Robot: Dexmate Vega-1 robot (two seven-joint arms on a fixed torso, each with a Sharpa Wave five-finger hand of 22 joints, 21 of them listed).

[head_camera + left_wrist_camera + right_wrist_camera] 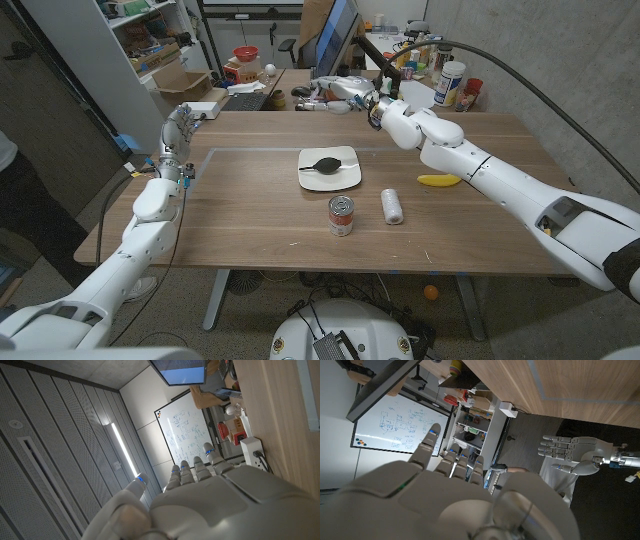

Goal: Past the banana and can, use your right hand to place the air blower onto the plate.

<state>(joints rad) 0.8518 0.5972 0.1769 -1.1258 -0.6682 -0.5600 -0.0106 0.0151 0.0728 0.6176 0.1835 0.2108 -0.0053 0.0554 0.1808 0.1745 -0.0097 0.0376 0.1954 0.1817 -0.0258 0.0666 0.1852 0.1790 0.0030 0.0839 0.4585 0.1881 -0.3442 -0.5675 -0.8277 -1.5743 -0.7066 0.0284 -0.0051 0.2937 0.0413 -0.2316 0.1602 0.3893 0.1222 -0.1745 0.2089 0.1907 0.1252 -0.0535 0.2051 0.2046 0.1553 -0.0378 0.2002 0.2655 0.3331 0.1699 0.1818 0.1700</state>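
- The black, bulb-shaped rubber air blower (pixel 324 164) lay on the white square plate (pixel 346 176) near the middle of the wooden table (pixel 250 210), its nozzle pointing toward the plate's left edge.
- The right hand (pixel 338 101) was held beyond the far edge of the table, past the plate and well apart from it; its fingers reached out toward the left and nothing was in them.
- In the right wrist view the right hand (pixel 450 490) showed its palm side, with the fingers (pixel 431 440) stretched out side by side and holding nothing.
- The left hand (pixel 177 125) stood raised over the far-left corner of the table, fingers straight and pointing forward, holding nothing.
- The right wrist view also caught the left hand (pixel 562 454), open, with its fingers slightly apart.
- In the left wrist view the left hand (pixel 200 495) showed its palm side, its fingers (pixel 192 471) extended close together.
- A red-and-white tin can (pixel 341 215) stood upright on the table, on the near side of the plate.
- A white cylindrical spool (pixel 392 206) lay on its side just right of the can.
- A yellow banana (pixel 439 180) lay on the table right of the plate, partly hidden by the right forearm.
- A white power strip (pixel 252 450) sat beside the table's edge in the left wrist view.
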